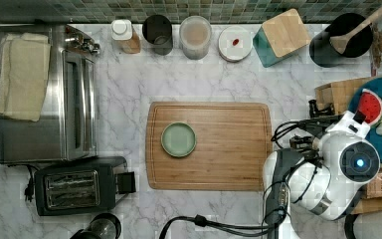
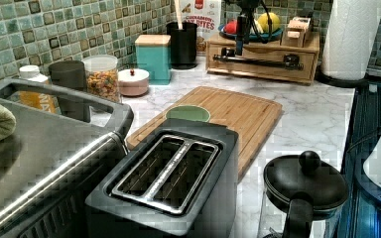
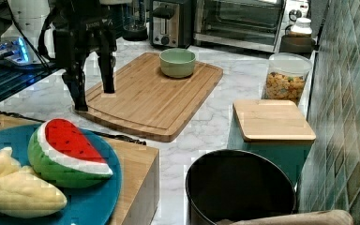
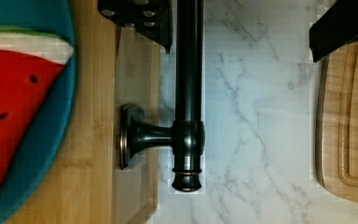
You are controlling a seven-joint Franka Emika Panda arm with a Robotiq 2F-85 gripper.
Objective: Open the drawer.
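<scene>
The drawer [image 2: 263,63] is the front of a light-wood box at the left view's far right, and it looks shut. Its long black bar handle [image 2: 258,61] runs across the front. In the wrist view the handle [image 4: 189,93] and one of its mounts lie just off the drawer front [image 4: 135,65]. My gripper [image 4: 240,46] is open, with one finger on each side of the bar and the bar close to one finger [image 4: 140,18]. The right view shows the gripper [image 3: 94,98] hanging fingers-down beside the box, between it and the cutting board.
A blue plate [image 3: 98,197] with a toy watermelon slice [image 3: 70,150] sits on top of the box. The cutting board [image 1: 209,144] holds a green dish [image 1: 178,139] mid-counter. A toaster [image 1: 79,186] and a toaster oven [image 1: 45,119] stand at the top view's left. Jars line the tiled wall.
</scene>
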